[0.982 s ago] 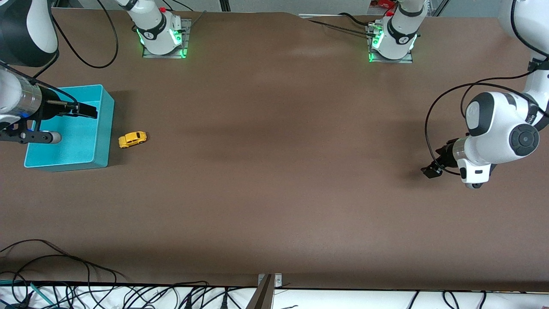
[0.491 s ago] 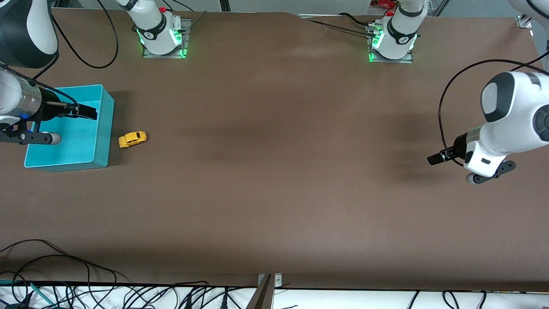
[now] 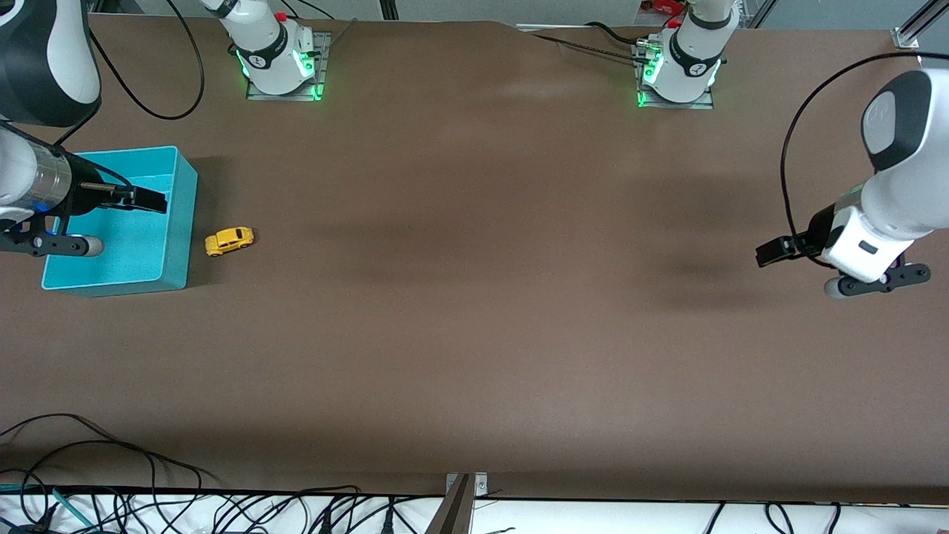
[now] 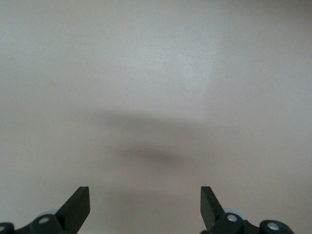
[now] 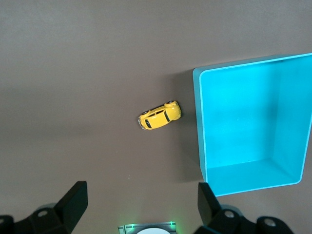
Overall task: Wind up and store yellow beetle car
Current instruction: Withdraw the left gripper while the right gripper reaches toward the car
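The yellow beetle car [image 3: 229, 241] stands on its wheels on the brown table, just beside the teal box [image 3: 111, 285] on the side toward the left arm's end. It also shows in the right wrist view [image 5: 160, 115], next to the box's wall [image 5: 199, 122]. My right gripper [image 3: 158, 200] is open and empty, held over the teal box; its jaws stand wide apart in its wrist view [image 5: 142, 200]. My left gripper [image 3: 768, 252] is open and empty over bare table at the left arm's end, far from the car [image 4: 145, 200].
The teal box is open-topped and holds nothing. The arm bases [image 3: 278, 55] [image 3: 678, 63] stand along the table's edge farthest from the front camera. Loose cables [image 3: 111, 452] lie at the nearest edge. A metal bracket [image 3: 463, 486] sits mid-edge there.
The left arm has swung outward toward its end of the table, its gripper moving away from the table's middle. The right gripper has hardly shifted over the box. The car has not moved.
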Available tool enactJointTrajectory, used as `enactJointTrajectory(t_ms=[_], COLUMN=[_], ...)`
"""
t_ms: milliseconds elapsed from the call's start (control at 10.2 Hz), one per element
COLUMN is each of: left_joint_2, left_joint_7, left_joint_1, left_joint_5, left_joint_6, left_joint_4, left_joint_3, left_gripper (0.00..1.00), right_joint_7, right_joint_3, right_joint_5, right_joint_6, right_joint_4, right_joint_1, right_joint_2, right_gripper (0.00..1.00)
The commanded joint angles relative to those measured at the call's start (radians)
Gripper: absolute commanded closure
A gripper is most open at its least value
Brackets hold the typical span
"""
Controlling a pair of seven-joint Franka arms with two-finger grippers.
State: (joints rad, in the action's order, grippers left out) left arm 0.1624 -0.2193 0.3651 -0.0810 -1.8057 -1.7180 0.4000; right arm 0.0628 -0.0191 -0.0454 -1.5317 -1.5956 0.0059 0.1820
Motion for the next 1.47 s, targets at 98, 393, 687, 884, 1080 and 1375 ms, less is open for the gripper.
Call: enactJointTrajectory(t_ms=[98,393,687,884,1080,1375], left_joint_2=[-0.073,-0.072,-0.072,-0.072,-0.072,-0.072], left_joint_7=[0.139,0.149,0.234,0.235,0.236,0.236], left_joint_1=[0.011,0.012,0.04,0.04,0.04,0.041], left_joint_5=[-0.008,-0.008,-0.005,0.001,0.0,0.001], left_joint_6=[0.078,0.109,0.12,0.121,0.121,0.121], left_joint_4=[0.003,0.008,0.006,0.006,0.006,0.006], left_joint_3=[0.002,-0.003,-0.003,-0.001,-0.001,-0.003], left_gripper=[0.0,0.0,0.0,0.0,0.0,0.0], right_joint_7=[0.048,0.066,0.068,0.066,0.066,0.069], right_joint_3=[0.011,0.014,0.014,0.013,0.013,0.01], right_joint_5=[-0.004,-0.005,-0.011,-0.016,-0.019,-0.011], right_joint_6=[-0.118,-0.296,-0.427,-0.549,-0.674,-0.804], right_joint_4=[-0.079,-0.252,-0.355,-0.443,-0.53,-0.631], right_joint_1=[-0.007,-0.007,-0.007,-0.007,-0.007,-0.007], right_joint_2=[-0.015,-0.075,-0.073,-0.07,-0.068,-0.041], right_gripper=[0.0,0.0,0.0,0.0,0.0,0.0])
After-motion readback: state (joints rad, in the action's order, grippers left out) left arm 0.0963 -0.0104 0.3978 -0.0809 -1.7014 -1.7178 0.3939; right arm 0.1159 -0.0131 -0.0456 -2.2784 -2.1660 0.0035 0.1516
